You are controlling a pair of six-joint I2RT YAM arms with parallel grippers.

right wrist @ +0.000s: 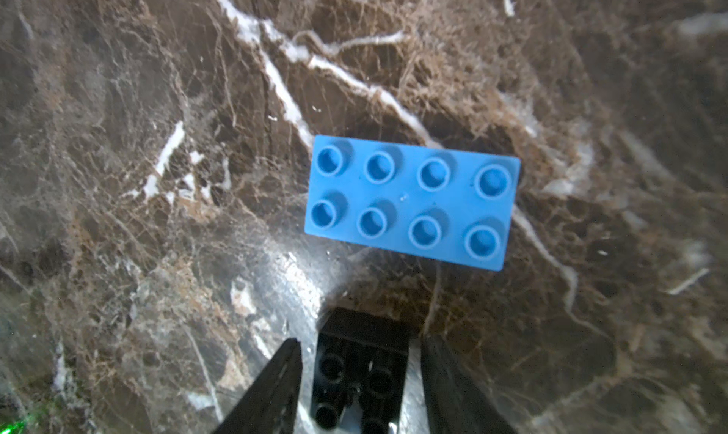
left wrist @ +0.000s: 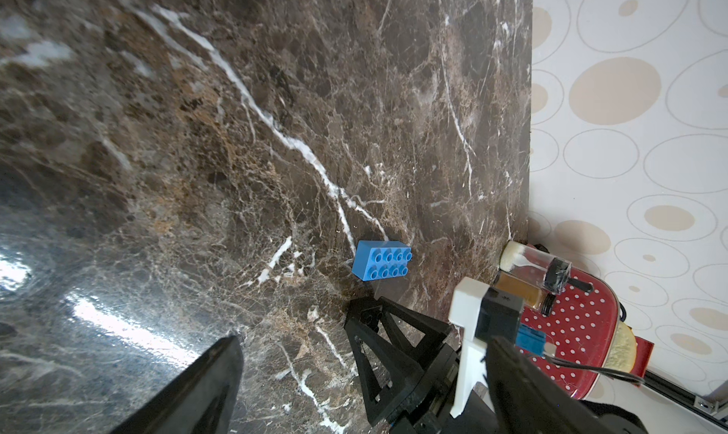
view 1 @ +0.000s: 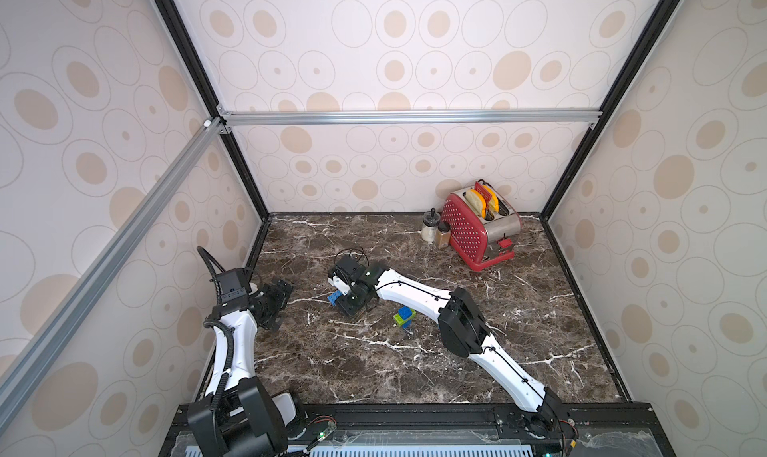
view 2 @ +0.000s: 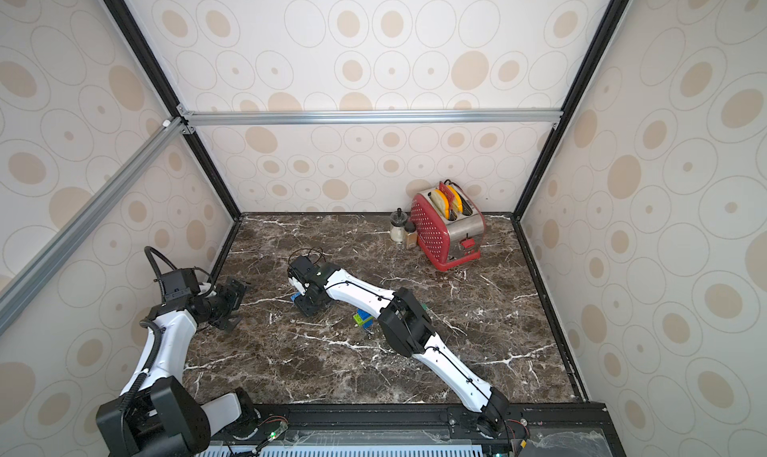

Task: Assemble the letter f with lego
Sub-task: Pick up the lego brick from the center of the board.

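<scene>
A blue oblong lego brick (right wrist: 411,203) lies flat, studs up, on the dark marble table (view 1: 415,367); it also shows in the left wrist view (left wrist: 381,260) and in a top view (view 1: 334,298). My right gripper (right wrist: 360,341) hangs just beside it, and a dark studded brick (right wrist: 362,365) sits between its fingers. A narrow gap shows on each side, so the jaws are open. A lime green and blue lego stack (view 1: 404,317) stands beside the right forearm. My left gripper (view 1: 276,305) stands wide open and empty at the table's left edge.
A red dotted toaster (view 1: 477,226) holding toast stands at the back right, with two small jars (view 1: 429,226) beside it. Patterned walls close in the table on three sides. The right arm (view 1: 456,318) stretches diagonally across the middle.
</scene>
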